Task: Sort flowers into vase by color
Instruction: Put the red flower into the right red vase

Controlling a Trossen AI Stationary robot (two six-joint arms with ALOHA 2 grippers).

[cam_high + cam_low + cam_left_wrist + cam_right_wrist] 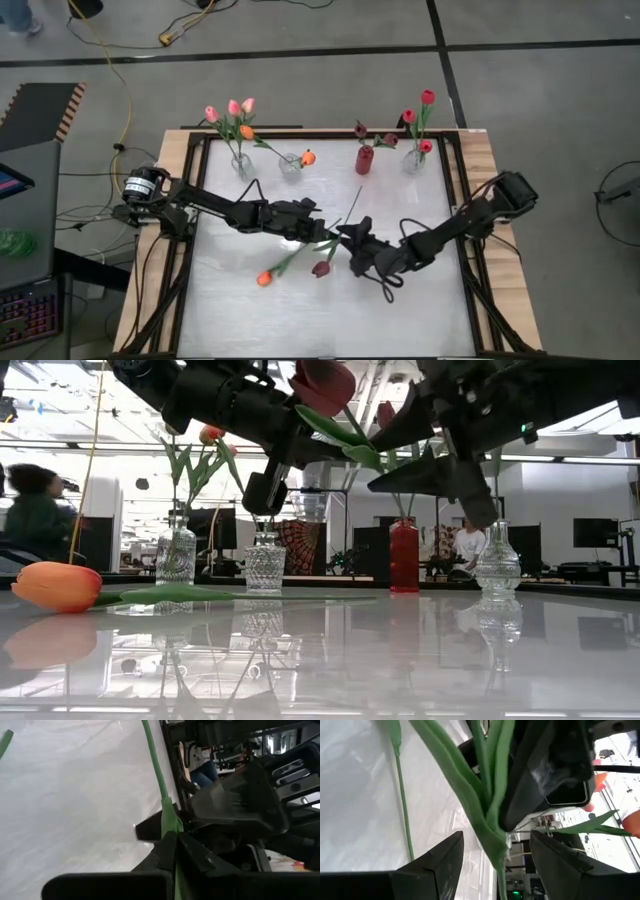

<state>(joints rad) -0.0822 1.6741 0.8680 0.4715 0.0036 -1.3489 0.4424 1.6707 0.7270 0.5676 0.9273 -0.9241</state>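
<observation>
Left claw (322, 236) closed on thin green stem of dark maroon artificial tulip (321, 268), lifted above worktop (400, 310) centre. Right claw (345, 240) just beside, fingers spread wide around same stem's leaves. Orange tulip (265, 278) lies on worktop just left of centre.

Grey concrete floor (330, 80) surrounded the table (480, 150); a yellow cable (110, 60) trailed beyond its far-left corner.

Maroon tulip (321, 268) lifted (orange tulip (265, 278) lies flat)
</observation>
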